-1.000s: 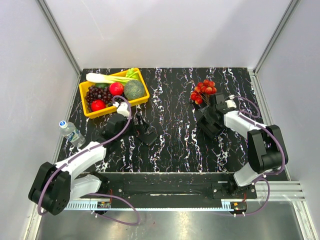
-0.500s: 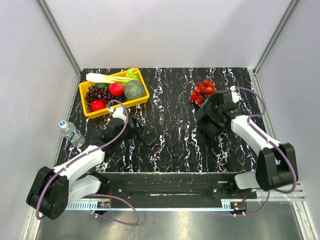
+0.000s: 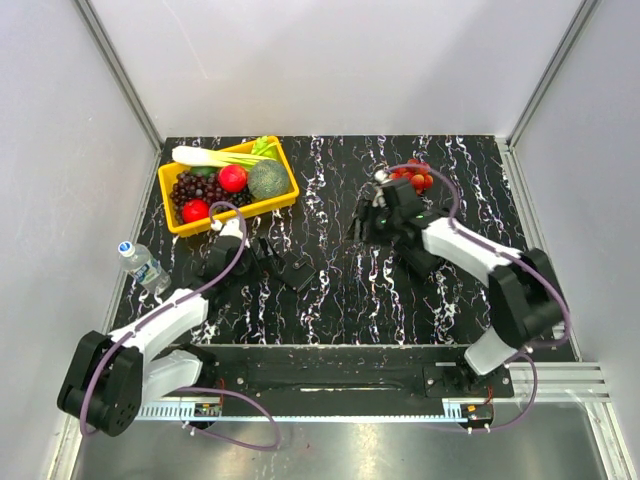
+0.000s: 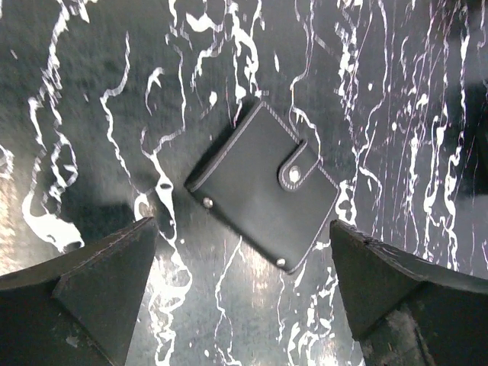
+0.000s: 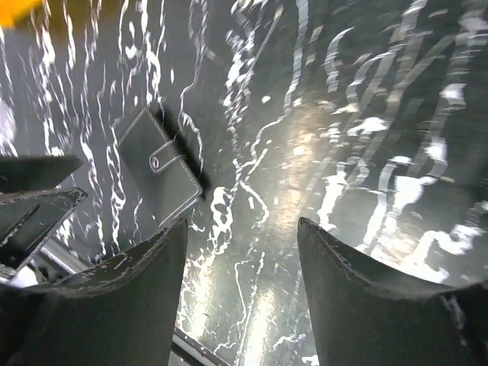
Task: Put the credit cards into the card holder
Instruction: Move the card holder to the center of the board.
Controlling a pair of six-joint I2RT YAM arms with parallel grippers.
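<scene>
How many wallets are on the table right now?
1. The closed black wallet lies flat on the table, just ahead of the left arm's open fingers. Another could hide under the right arm.

"Where did the card holder (image 3: pixel 297 272) lie?"

"Left of centre on the table (image 3: pixel 340 300), just right of the left gripper (image 3: pixel 268 252) and below the basket (image 3: pixel 291 178) in the upper left."

"And the right gripper (image 3: pixel 362 225)?"

"Mid-frame, to the upper right of the card holder and apart from it. A bunch of small round fruit (image 3: pixel 412 176) sat just to its upper right, and a bottle (image 3: pixel 140 262) lay at the table's left edge."
</scene>
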